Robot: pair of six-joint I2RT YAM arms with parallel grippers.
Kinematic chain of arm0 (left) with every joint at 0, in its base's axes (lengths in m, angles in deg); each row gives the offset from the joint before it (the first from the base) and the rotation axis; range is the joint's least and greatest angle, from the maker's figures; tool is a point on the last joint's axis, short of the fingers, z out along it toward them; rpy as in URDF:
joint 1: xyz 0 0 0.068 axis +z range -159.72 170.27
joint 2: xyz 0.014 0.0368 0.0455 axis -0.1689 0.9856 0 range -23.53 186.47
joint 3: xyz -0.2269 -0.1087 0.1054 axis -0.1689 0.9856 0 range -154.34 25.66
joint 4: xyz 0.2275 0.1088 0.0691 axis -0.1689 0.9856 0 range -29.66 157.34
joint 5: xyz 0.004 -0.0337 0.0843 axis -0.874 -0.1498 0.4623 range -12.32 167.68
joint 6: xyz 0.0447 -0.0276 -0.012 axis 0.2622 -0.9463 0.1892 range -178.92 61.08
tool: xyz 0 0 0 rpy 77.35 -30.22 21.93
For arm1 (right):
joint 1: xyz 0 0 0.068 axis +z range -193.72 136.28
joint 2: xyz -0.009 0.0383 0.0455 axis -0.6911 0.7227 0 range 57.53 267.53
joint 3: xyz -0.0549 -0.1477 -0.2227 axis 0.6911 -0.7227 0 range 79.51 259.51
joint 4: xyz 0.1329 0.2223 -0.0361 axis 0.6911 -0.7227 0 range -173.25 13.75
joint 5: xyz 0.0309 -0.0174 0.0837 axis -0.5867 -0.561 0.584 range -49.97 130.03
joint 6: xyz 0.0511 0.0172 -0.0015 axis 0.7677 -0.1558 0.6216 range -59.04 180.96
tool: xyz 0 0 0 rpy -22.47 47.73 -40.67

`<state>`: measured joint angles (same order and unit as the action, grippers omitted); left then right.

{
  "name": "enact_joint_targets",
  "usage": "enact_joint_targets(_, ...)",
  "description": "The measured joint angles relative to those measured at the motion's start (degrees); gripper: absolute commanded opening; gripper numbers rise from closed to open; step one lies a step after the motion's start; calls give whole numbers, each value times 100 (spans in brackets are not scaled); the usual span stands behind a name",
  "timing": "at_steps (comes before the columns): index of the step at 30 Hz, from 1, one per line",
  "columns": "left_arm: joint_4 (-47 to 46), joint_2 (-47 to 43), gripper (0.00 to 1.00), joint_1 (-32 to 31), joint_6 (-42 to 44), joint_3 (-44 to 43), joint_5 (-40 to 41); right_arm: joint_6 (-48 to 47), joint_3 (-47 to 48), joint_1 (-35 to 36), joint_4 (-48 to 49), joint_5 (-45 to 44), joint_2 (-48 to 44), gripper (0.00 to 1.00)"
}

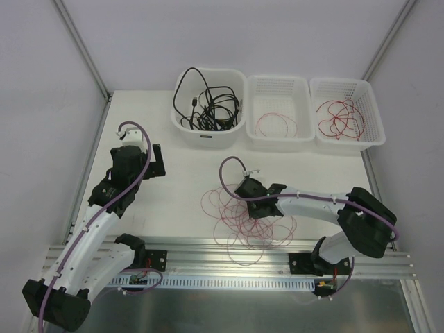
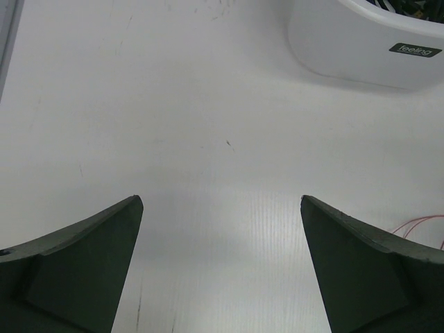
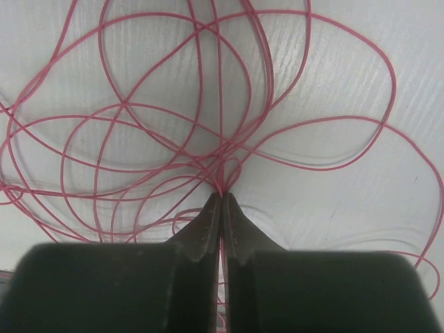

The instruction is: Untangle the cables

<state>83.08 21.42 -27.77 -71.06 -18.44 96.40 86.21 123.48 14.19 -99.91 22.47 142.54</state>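
The red wire tangle (image 1: 246, 225) is found loose on the tabletop (image 1: 180, 180) in the lower centre of the overhead view, with its nearest loops lying over the aluminium rail (image 1: 388, 258). The black cables (image 1: 208, 104) are seen in the tub (image 1: 208, 137) at upper centre. Further red wires are seen in the middle basket (image 1: 281, 142) and the right basket (image 1: 347, 142). The right hand (image 3: 222, 198) is pressed together on the tangle at a point where several loops cross, and it cannot be told how many strands are pinched. The left hand (image 2: 220, 201) is held wide apart above bare tabletop near the tub, well apart from the tangle, and nothing is held in it. Three hazards are judged likely. If more than one strand is clamped, the whole mass may be dragged along by a pull and the crossings drawn tighter. As the pile is not pinned by the other hand, it may be lifted as one. The thin wire may also slip from the fingertips, or a loop may be caught on the rail.
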Motion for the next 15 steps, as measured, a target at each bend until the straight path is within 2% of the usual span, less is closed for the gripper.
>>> enact_joint_targets(6, -46, -20, 99, 15, 59, 20, 9, -463, 236, -116, -293, -52, -197, 1)
enact_joint_targets(15, -68, -127, 99, 15, 94, 87, 24, -1635, 1856, -1178, -861, -188, -1980, 1)
